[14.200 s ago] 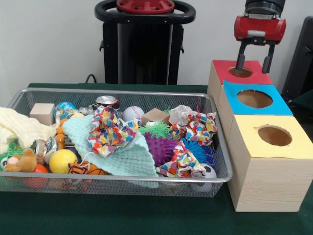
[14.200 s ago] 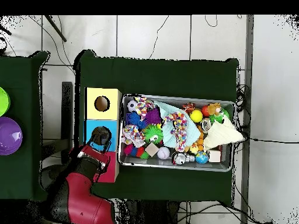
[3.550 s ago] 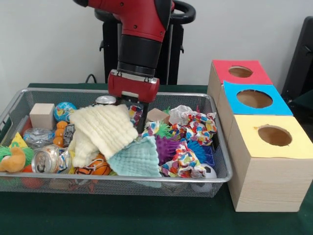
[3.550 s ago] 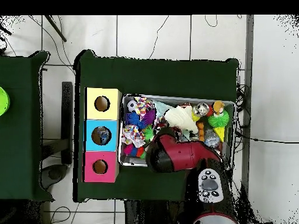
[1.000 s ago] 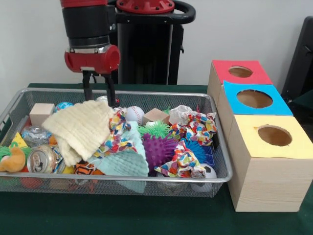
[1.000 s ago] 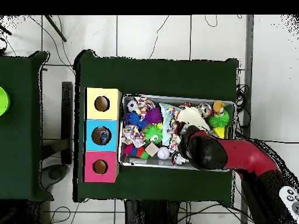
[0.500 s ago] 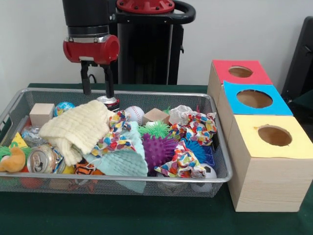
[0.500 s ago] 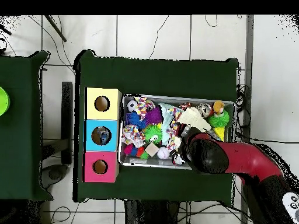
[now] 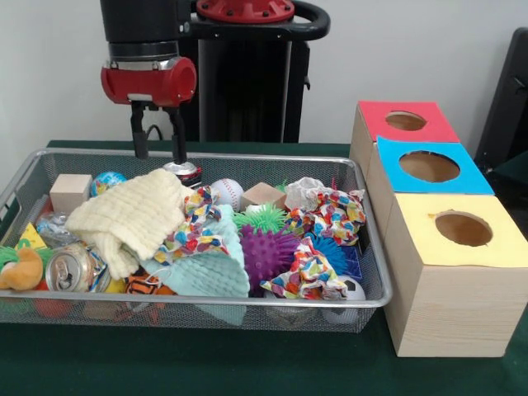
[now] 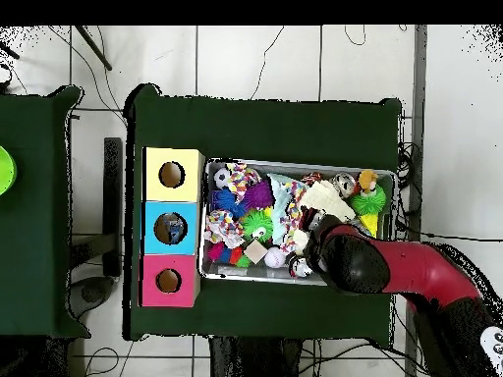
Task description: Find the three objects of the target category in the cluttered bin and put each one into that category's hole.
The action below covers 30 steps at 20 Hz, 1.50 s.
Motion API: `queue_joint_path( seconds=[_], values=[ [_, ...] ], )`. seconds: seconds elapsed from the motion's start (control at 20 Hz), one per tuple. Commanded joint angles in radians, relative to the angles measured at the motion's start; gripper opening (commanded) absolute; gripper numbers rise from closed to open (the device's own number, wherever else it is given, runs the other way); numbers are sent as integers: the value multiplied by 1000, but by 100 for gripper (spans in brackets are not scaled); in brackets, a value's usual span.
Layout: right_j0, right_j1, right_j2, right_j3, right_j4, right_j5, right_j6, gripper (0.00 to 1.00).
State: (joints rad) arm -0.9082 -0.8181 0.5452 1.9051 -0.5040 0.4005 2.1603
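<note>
green desk (image 9: 247,367) holds the bin (image 9: 363,247) of toys; above its far rim the end effector (image 9: 154,136) hangs open and empty, over a cream cloth (image 9: 132,216).

Robot lab setup. Sawyer arm on black pedestal (image 9: 244,74) behind the gripper (image 9: 155,147); green-clothed table (image 10: 265,123) below it, loose cables (image 10: 324,353) on tiled floor (image 10: 255,59).

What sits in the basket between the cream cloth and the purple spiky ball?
In the front view, a crumpled colourful patterned cloth and a mint cloth lie between the cream cloth and the purple spiky ball.
</note>
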Motion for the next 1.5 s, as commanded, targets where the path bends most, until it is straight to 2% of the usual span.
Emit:
queue_joint_path(
  seconds=[0.05,0.3,0.55,0.8,1.0,1.2,1.35,1.5],
  values=[
    [-89,70,57,-26,-23,145,-220,100],
    [-169,143,78,-62,-66,146,-287,100],
    [-218,196,84,-80,-114,140,-314,100],
    [-260,292,80,-125,-186,109,-330,100],
    [-274,359,85,-158,-239,73,-318,100],
    [-269,390,98,-185,-272,69,-300,100],
    [-269,400,117,-217,-275,95,-313,100],
    [-258,413,112,-275,-257,167,-328,100]
  ],
)
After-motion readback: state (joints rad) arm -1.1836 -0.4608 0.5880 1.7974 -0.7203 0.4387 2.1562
